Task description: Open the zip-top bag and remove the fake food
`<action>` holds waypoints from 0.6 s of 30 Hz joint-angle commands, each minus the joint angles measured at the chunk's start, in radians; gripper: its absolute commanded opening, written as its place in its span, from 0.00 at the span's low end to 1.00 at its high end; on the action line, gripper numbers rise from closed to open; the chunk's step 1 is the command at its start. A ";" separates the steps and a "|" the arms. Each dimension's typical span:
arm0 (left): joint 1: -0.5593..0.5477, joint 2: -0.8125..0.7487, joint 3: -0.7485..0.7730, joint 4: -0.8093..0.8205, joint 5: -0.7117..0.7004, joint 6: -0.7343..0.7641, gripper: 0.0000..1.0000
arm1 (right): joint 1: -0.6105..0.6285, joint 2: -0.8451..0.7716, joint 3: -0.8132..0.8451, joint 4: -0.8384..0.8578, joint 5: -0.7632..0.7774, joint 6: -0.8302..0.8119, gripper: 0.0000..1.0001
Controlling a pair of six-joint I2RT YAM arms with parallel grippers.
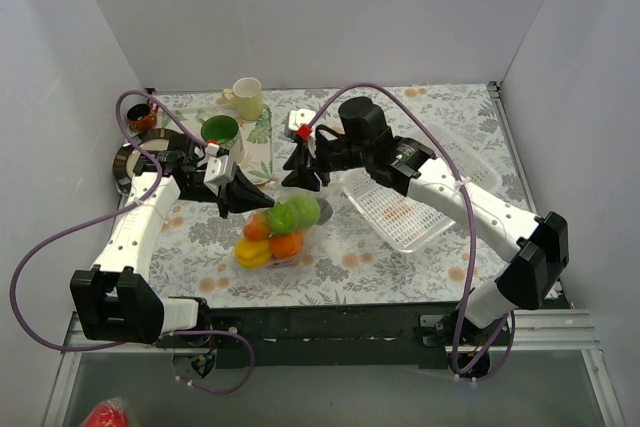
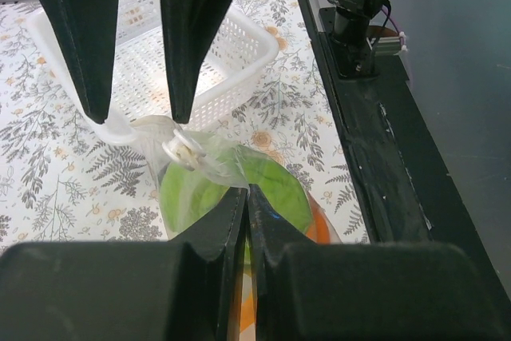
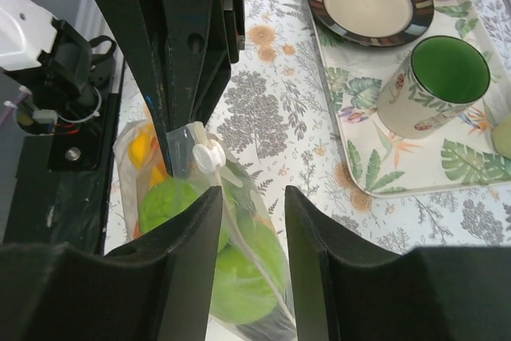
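Observation:
The zip-top bag (image 1: 283, 232) hangs above the table's front middle, closed along its zip. The fake food (image 1: 290, 215) shows through it: green, orange and yellow pieces. My left gripper (image 1: 260, 201) is shut on the bag's upper edge (image 2: 214, 167), just beside the white zip slider (image 2: 182, 150). My right gripper (image 1: 300, 179) is open and points mostly sideways over the same end. In the right wrist view its fingers (image 3: 200, 221) straddle the zip line, with the slider (image 3: 206, 156) just beyond the tips (image 3: 249, 201).
A white slotted basket (image 1: 400, 209) sits right of the bag under the right arm. A leaf-print tray (image 1: 262, 137) at the back left holds a green mug (image 1: 221, 131) and a cream mug (image 1: 246, 97). A dark plate (image 1: 126, 161) and an orange cup (image 1: 142, 119) sit at far left.

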 commanded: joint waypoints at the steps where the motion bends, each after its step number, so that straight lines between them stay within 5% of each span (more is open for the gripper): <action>1: -0.006 -0.018 0.027 -0.049 0.107 0.036 0.03 | -0.039 0.021 0.084 -0.025 -0.200 0.040 0.45; 9: -0.006 -0.018 0.030 -0.049 0.102 0.038 0.03 | -0.054 0.135 0.179 -0.132 -0.401 0.049 0.45; 18: -0.006 -0.014 0.030 -0.049 0.104 0.041 0.03 | -0.057 0.156 0.200 -0.135 -0.427 0.063 0.43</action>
